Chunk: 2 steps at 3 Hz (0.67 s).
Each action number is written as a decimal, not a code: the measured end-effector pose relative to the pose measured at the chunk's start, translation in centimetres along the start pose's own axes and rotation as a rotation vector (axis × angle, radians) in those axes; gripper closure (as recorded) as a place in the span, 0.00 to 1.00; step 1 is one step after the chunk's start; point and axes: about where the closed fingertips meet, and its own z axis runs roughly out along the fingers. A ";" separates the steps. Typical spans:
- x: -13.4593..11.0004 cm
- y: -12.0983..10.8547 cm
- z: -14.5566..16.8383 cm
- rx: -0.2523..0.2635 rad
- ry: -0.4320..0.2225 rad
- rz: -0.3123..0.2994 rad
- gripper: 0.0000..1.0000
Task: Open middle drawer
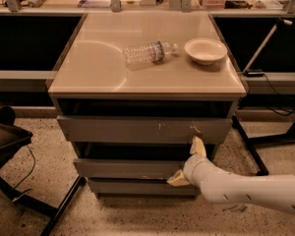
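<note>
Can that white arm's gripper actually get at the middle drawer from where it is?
Probably yes. The gripper sits at the right end of the middle drawer, with one finger above its front and one below. Nothing stands between them.

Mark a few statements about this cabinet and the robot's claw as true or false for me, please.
The plastic bottle lies on its side on the cabinet top. True.
The bowl is full of fruit. False: it looks empty.
The claw is reaching for the bottle. False: it is low down at the front of the middle drawer, near the end below the bowl.
The bowl stands upright beside the bottle. True.
</note>
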 end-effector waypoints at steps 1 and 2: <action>2.4 2.0 0.4 -0.027 0.041 0.043 0.00; 2.5 2.1 0.4 -0.028 0.042 0.043 0.00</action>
